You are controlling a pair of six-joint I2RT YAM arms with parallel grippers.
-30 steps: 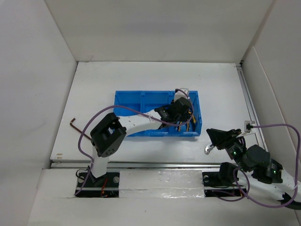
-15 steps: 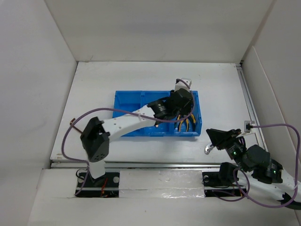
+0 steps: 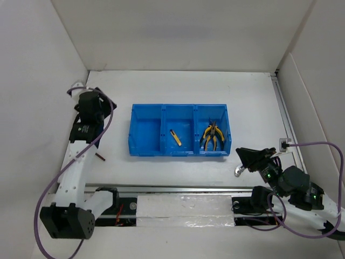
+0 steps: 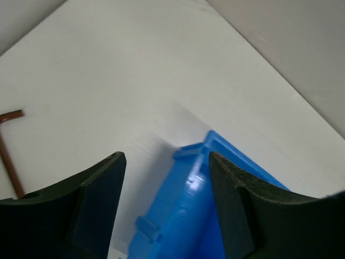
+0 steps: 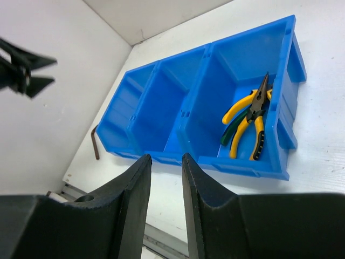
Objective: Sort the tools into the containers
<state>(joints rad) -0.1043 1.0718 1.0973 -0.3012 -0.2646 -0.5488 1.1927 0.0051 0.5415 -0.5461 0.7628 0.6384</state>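
Note:
The blue three-compartment tray (image 3: 145,135) stands mid-table. Yellow-handled pliers (image 3: 213,135) lie in its right compartment, and the right wrist view shows them (image 5: 252,116) over dark green-handled pliers (image 5: 232,132). A short yellow-and-black stick tool (image 3: 176,137) lies in the middle compartment. A dark hex key (image 3: 100,157) lies on the table left of the tray. My left gripper (image 3: 102,105) is open and empty above the table, left of the tray; the tray's end (image 4: 183,216) shows between its fingers. My right gripper (image 3: 245,158) is empty, open only narrowly, near the front edge.
White walls close in the table on the left, back and right. A small silver piece (image 3: 239,171) lies beside the right gripper. The hex key also shows in the left wrist view (image 4: 8,156) and the right wrist view (image 5: 95,141). A metal rail runs along the front edge.
My left arm has swung out of the tray's right compartment to the far left of the table, uncovering the pliers there. The right arm has not moved.

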